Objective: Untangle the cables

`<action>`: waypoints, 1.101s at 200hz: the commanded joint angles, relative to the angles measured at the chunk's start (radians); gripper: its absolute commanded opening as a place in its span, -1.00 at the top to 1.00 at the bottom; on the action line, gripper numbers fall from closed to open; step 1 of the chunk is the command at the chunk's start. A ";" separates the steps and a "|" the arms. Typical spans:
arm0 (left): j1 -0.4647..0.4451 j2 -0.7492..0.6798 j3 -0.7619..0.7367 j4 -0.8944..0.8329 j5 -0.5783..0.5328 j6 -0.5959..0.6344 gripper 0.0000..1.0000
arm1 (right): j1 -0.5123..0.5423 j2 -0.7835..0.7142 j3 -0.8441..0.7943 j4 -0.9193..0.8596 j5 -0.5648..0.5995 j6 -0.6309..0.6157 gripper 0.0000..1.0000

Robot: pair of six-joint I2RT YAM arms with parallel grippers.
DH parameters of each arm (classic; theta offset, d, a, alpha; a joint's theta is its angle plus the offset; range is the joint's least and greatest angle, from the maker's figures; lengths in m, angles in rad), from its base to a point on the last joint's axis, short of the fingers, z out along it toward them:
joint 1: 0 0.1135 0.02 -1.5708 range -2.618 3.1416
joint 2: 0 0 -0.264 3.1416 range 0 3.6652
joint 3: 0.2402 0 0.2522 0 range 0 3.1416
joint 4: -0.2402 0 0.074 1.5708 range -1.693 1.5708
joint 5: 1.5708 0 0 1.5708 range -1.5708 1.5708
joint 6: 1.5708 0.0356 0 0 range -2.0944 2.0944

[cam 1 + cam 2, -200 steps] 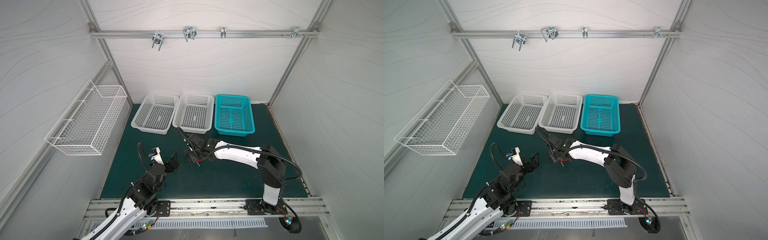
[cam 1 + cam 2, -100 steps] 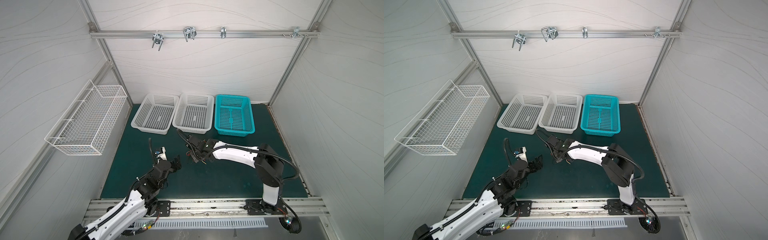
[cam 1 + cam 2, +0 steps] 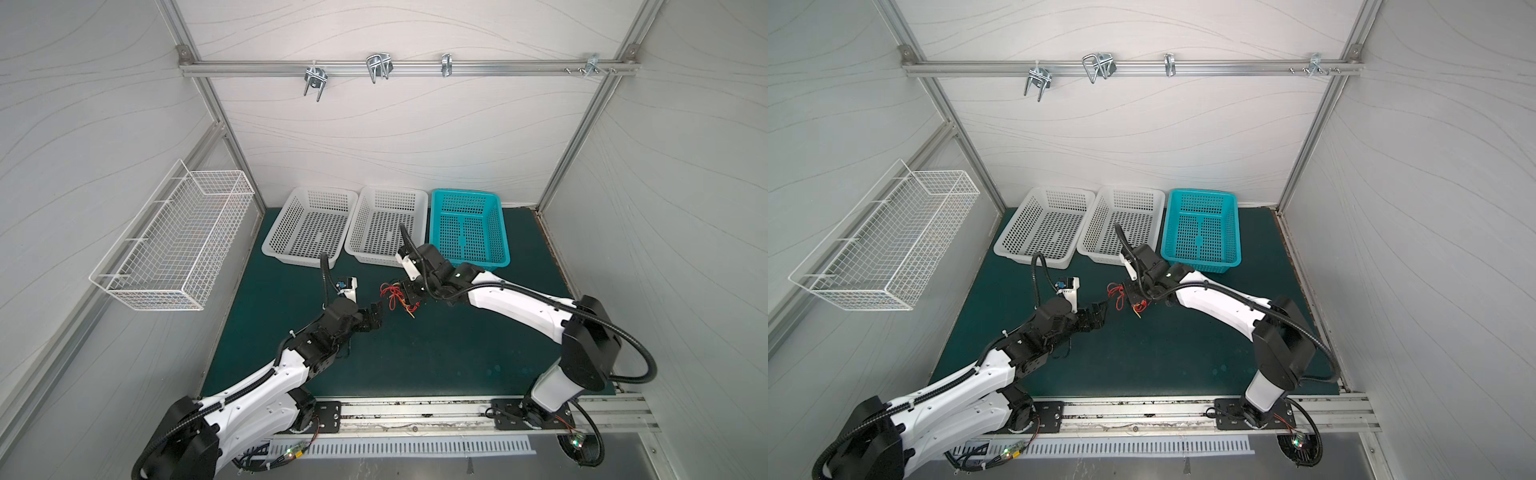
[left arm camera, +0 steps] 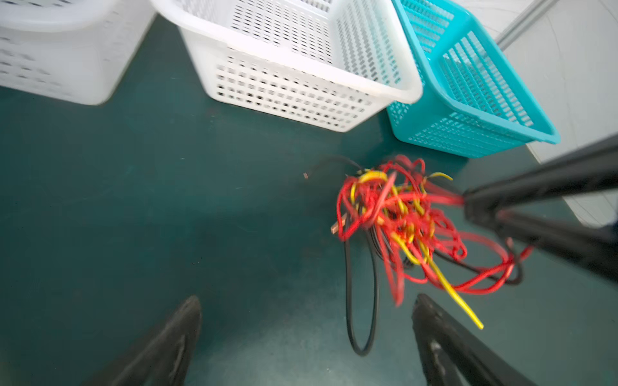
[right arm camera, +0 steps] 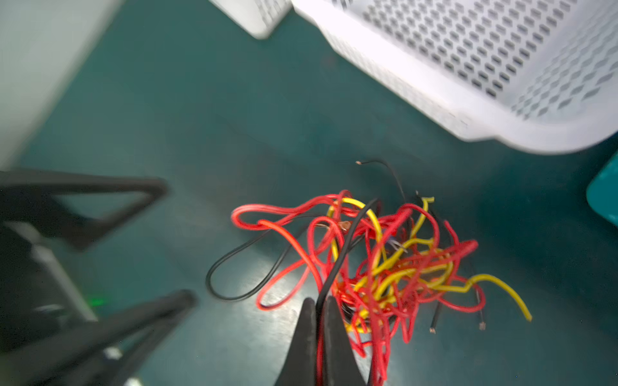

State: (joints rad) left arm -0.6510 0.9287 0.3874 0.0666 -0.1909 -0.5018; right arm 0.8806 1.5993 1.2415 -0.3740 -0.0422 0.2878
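The cables [image 3: 397,296] are a tangle of thin red, yellow and black wires on the green mat in front of the baskets, also seen in the other top view as the cables [image 3: 1121,297]. My right gripper [image 5: 319,300] is shut on the tangle's edge, with a black and a red strand pinched between its jaws. The bundle of cables [image 5: 384,260] spreads beyond its tips. My left gripper [image 4: 307,299] is open just left of the cables [image 4: 394,217], and a black loop lies between its fingers. Both top views show the left gripper [image 3: 376,316] a short gap from the right gripper [image 3: 409,295].
Two white baskets [image 3: 320,190] [image 3: 395,190] and a teal basket [image 3: 465,192] stand in a row at the back of the mat, just behind the tangle. A white wire basket [image 3: 174,241] hangs on the left wall. Bare mat lies toward the front rail.
My left arm has reached forward and right, bringing its open gripper up to the tangle. My right gripper has closed on the wires.
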 commanded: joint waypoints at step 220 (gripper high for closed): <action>-0.003 0.224 0.124 0.078 -0.278 0.016 1.00 | -0.179 0.026 -0.019 0.163 -0.134 0.079 1.00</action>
State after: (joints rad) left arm -0.6750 1.1854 0.4984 0.2134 -0.3065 -0.4519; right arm 0.7780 1.6421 1.2106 -0.1566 -0.3828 0.3531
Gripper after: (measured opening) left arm 0.057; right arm 0.056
